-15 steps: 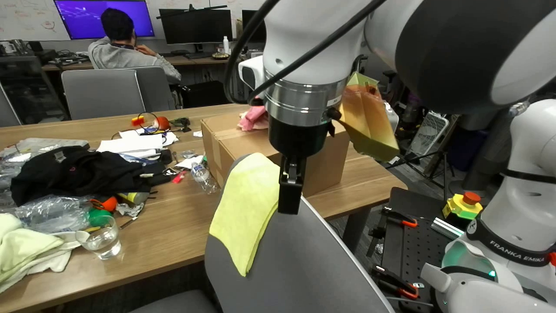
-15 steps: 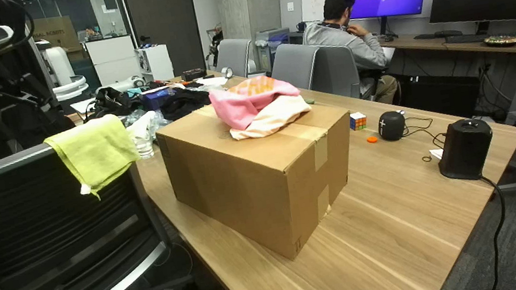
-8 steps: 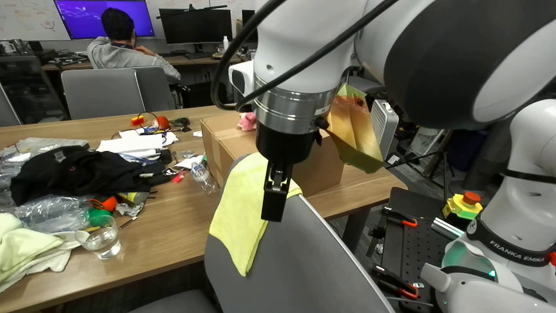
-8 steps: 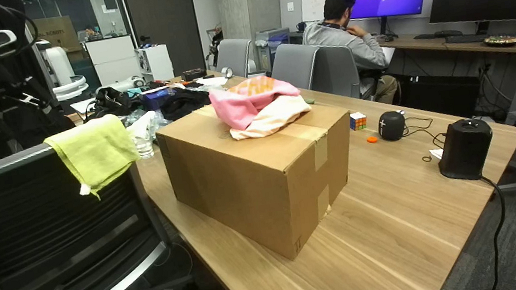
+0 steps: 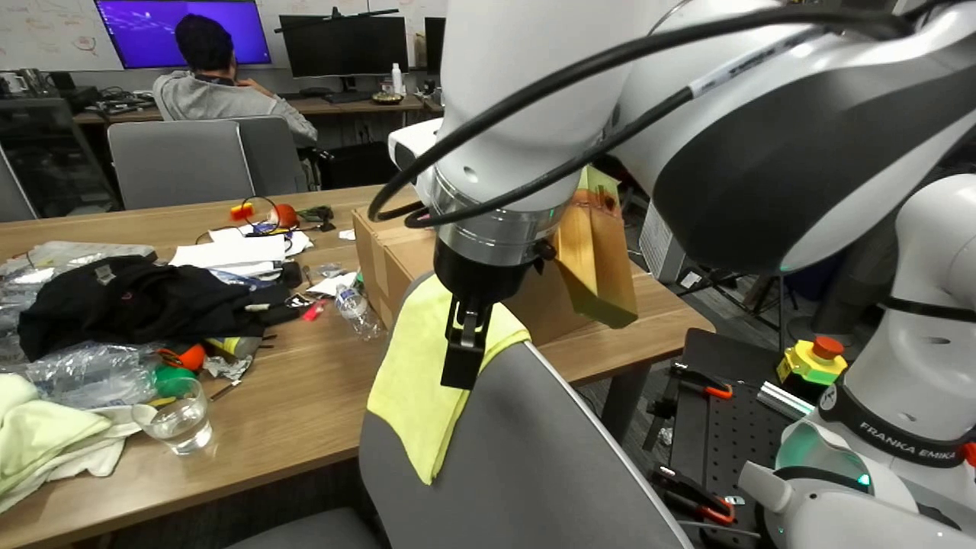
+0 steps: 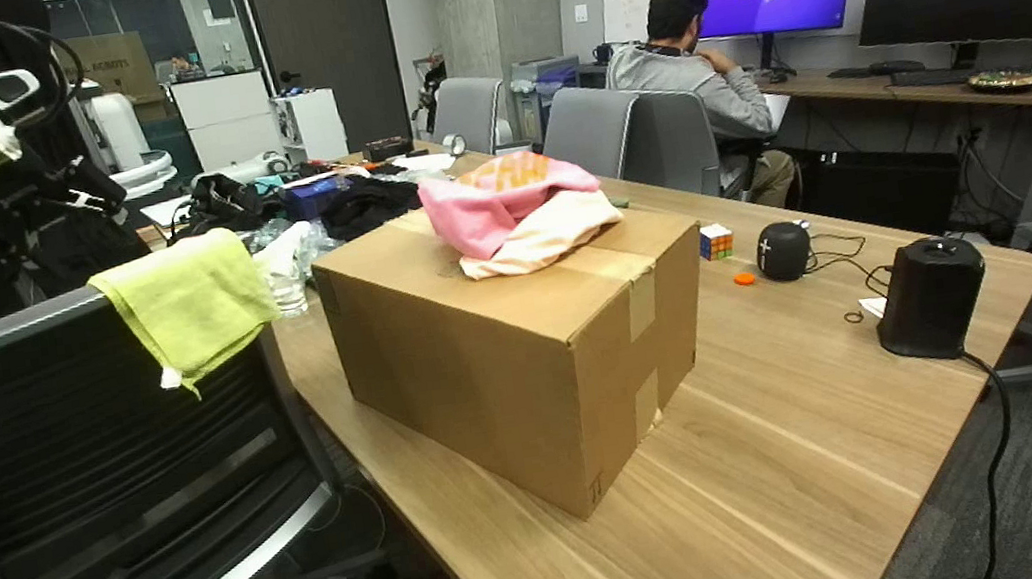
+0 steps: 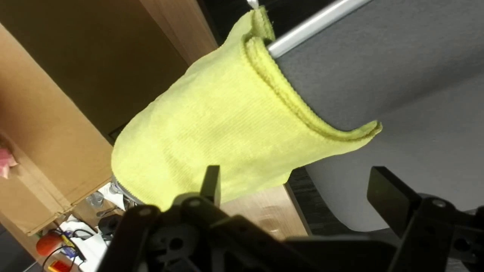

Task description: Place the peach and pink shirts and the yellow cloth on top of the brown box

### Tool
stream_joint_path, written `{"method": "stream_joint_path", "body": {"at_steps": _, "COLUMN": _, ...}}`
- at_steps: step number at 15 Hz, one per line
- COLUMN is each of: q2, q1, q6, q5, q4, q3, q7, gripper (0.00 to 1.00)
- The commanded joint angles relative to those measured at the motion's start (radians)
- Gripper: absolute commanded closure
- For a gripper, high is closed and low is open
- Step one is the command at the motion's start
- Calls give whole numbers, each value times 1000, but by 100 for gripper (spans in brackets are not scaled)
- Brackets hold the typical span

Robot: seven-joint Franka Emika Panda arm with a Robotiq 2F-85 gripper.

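Observation:
The yellow cloth (image 7: 219, 113) is draped over the top corner of a grey chair back, as both exterior views show. In the wrist view my gripper (image 7: 297, 183) stands open, its fingers wide apart and nothing gripped between them. The left finger overlaps the cloth in that view; the right one has the grey chair behind it. An exterior view puts the gripper (image 5: 463, 370) in front of the cloth; contact cannot be told. On top of the brown box (image 6: 459, 388) lie the pink shirt (image 6: 489, 207) and, partly under it, the peach shirt (image 6: 543, 233).
The chair back (image 5: 549, 450) stands at the table edge, close to the box. A black heap of clothing (image 5: 152, 305), a water bottle (image 5: 357, 311), a drinking glass (image 5: 179, 419) and pale greenish-white fabric (image 5: 53, 442) lie on the table. A person (image 6: 693, 73) sits behind.
In an exterior view my gripper has shifted left and slightly lower, across the draped cloth. The arm now covers the pink shirt in that view. Cloth, shirts and box have stayed put.

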Motion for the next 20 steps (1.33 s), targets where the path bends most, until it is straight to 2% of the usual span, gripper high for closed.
{"method": "stream_joint_path", "body": {"at_steps": 1, "q2": 13, "q1": -9, "q6": 32, "q5": -100, "q4": -4, "q3": -3, "q7": 63, "gripper": 0}}
{"method": "stream_joint_path", "body": {"at_steps": 7, "q2": 25, "q1": -18, "q6": 23, "q5": -217, "q4": -3, "q3": -28, "q7": 118, "gripper": 0}}
{"method": "stream_joint_path", "body": {"at_steps": 10, "q2": 34, "q1": -23, "q6": 16, "q5": -237, "q4": -5, "q3": -42, "q7": 130, "gripper": 0}}
{"method": "stream_joint_path", "body": {"at_steps": 20, "q2": 47, "q1": -19, "q6": 2, "q5": -212, "q4": -18, "q3": -60, "q7": 133, "gripper": 0}}
